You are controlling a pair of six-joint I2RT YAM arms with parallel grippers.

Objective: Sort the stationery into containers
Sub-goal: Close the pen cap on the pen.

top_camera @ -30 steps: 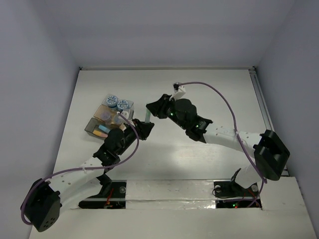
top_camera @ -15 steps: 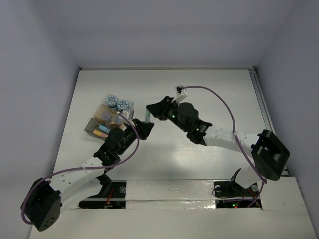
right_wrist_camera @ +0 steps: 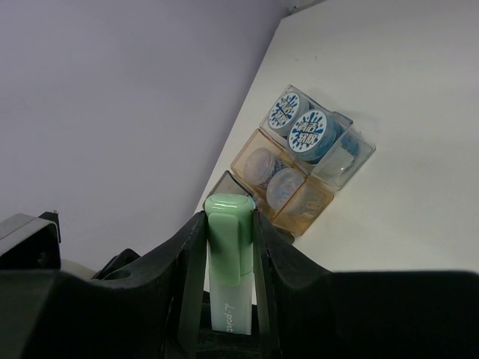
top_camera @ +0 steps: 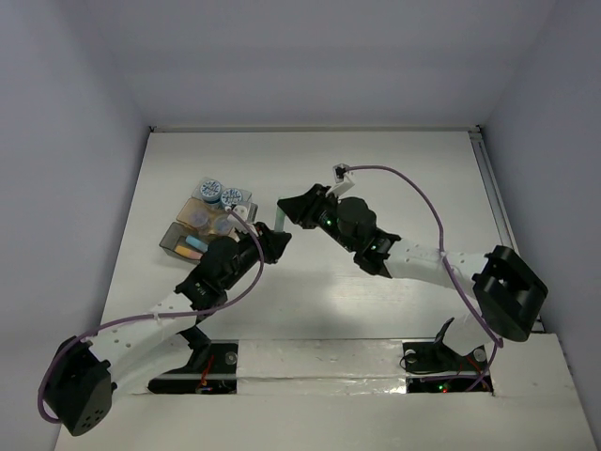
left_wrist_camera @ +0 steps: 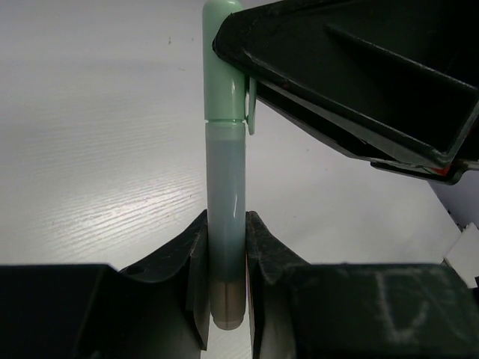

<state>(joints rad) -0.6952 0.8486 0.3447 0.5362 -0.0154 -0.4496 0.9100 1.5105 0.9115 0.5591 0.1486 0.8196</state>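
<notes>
A mint-green highlighter pen (top_camera: 279, 219) hangs above the table between both arms. My left gripper (left_wrist_camera: 227, 224) is shut on its pale blue-green barrel (left_wrist_camera: 224, 164) near the grey end. My right gripper (right_wrist_camera: 230, 217) is shut on the green cap (right_wrist_camera: 228, 243); it fills the upper right of the left wrist view. Left of the pen stand the containers: a clear box (right_wrist_camera: 352, 153) holding two blue patterned tubs (right_wrist_camera: 299, 120), a brownish box (right_wrist_camera: 310, 206) with two pale round tubs, and a darker box (top_camera: 178, 242) with blue and orange sticks.
The boxes (top_camera: 208, 218) sit together at the table's left, close to the left wall. White tabletop (top_camera: 394, 169) stretches to the right and back. Purple cables loop over both arms.
Both arms have shifted slightly, the right wrist a little to the right, the left forearm a little up. The pen stays held at both ends in almost the same place.
</notes>
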